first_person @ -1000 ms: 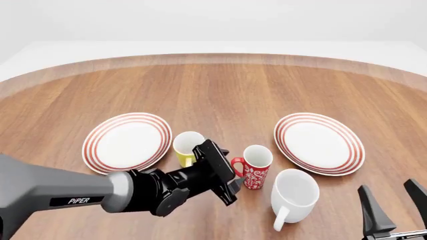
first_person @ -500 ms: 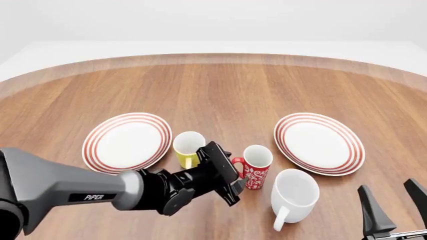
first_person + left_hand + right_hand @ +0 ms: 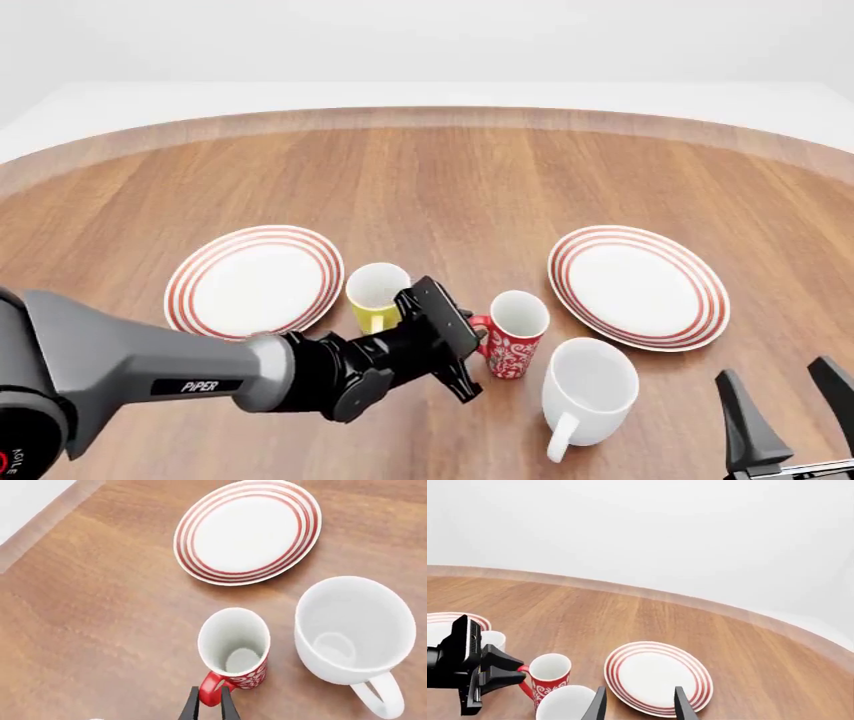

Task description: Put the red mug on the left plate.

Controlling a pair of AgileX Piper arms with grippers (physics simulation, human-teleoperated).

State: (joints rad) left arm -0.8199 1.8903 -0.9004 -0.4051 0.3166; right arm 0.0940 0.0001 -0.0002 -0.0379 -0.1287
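Observation:
The red mug [image 3: 515, 334] stands upright on the table between a yellow mug and a white mug, its handle pointing left. My left gripper [image 3: 467, 341] is shut on that handle; in the left wrist view the two fingers [image 3: 194, 706] pinch the red loop of the red mug [image 3: 235, 647]. The left plate [image 3: 214, 262] lies bare to the left, beyond the yellow mug. My right gripper [image 3: 787, 412] hangs open at the front right corner, holding nothing, with the red mug [image 3: 548, 677] well to the left of the right gripper [image 3: 639, 707].
A yellow mug [image 3: 376, 294] stands just left of the red mug, close behind my left wrist. A large white mug [image 3: 589, 391] stands at the red mug's front right. The right plate [image 3: 638, 285] lies beyond it.
My left gripper has edged right and forward onto the red mug's handle. The mug has barely moved. The right arm is still.

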